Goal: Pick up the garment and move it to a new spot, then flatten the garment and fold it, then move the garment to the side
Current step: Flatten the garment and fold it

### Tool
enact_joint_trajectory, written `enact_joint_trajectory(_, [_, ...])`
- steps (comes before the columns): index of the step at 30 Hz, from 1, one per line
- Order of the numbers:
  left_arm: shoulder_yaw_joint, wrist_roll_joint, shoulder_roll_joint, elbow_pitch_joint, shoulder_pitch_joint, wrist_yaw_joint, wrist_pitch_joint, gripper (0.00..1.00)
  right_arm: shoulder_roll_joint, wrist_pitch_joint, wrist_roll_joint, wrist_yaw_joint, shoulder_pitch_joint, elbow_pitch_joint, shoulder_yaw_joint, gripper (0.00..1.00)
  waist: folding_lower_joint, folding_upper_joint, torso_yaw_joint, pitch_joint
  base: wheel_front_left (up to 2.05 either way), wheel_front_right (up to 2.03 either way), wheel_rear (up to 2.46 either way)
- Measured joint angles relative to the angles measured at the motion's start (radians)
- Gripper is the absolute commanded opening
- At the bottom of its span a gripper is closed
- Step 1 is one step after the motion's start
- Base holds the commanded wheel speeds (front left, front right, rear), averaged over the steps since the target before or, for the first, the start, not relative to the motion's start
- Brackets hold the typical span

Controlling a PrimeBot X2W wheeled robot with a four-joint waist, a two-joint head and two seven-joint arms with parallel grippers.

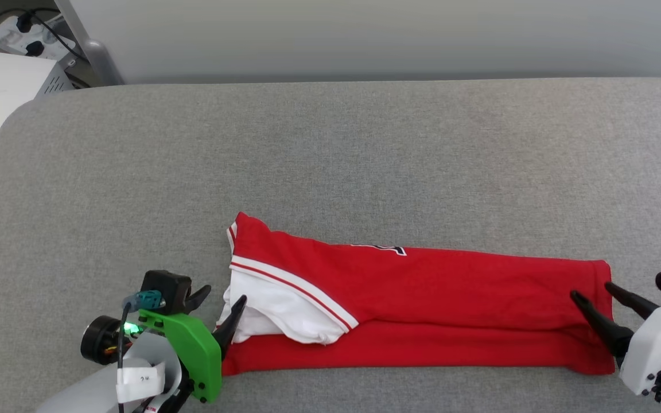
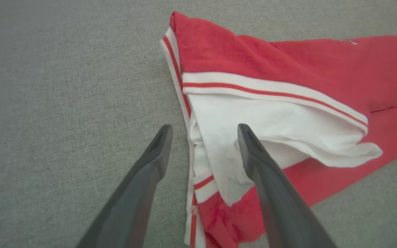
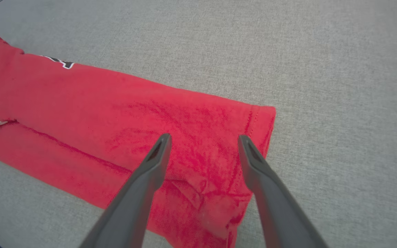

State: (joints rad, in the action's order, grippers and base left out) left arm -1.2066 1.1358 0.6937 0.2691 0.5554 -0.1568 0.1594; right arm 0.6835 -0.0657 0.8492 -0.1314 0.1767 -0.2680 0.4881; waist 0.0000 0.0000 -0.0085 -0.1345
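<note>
Grey fabric-covered table point(image 1: 330, 149). Near edge, left: left claw point(image 1: 225, 293) released, jaws spread astride the white-sleeve end of the garment point(image 1: 451, 287). Near edge, right: right claw point(image 1: 591, 289) released, jaws spread over the hem end. Garment lies on the table's near half, folded into a long red strip, with a sliver of lettering at its far fold. Beyond: pale wall point(image 1: 365, 34).
</note>
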Motion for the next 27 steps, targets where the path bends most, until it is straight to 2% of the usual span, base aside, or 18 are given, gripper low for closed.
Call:
enact_joint_trajectory(7, [0.103, -0.072, 0.0, -0.04, -0.044, -0.124, 0.093, 1.0, 0.051, -0.033, 0.061, 0.0, -0.036, 0.108, -0.144, 1.0, 0.0, 0.0, 0.007, 0.024, 0.0, 0.0, 0.0])
enact_joint_trajectory(13, [0.277, -0.24, -0.03, -0.113, -0.107, -0.194, 0.096, 1.0, 0.053, -0.189, 0.236, 0.0, -0.087, 0.099, -0.241, 1.0, 0.0, 0.0, 0.021, 0.015, 0.0, 0.0, 0.0])
enact_joint_trajectory(17, [0.415, -0.362, -0.075, -0.155, -0.184, -0.219, 0.096, 1.0, 0.063, -0.281, 0.302, 0.0, -0.093, 0.051, -0.266, 1.0, 0.0, 0.0, 0.029, -0.001, 0.0, 0.0, 0.0])
enact_joint_trajectory(21, [0.541, -0.492, -0.124, -0.182, -0.247, -0.244, 0.096, 1.0, 0.056, -0.32, 0.309, 0.0, -0.091, 0.007, -0.261, 1.0, 0.0, 0.0, 0.042, -0.018, 0.0, 0.0, 0.0])
enact_joint_trajectory(27, [0.679, -0.625, -0.214, -0.206, -0.332, -0.231, 0.096, 1.0, 0.02, -0.353, 0.301, 0.0, -0.063, -0.032, -0.206, 1.0, 0.0, 0.0, 0.064, -0.044, 0.0, 0.0, 0.0])
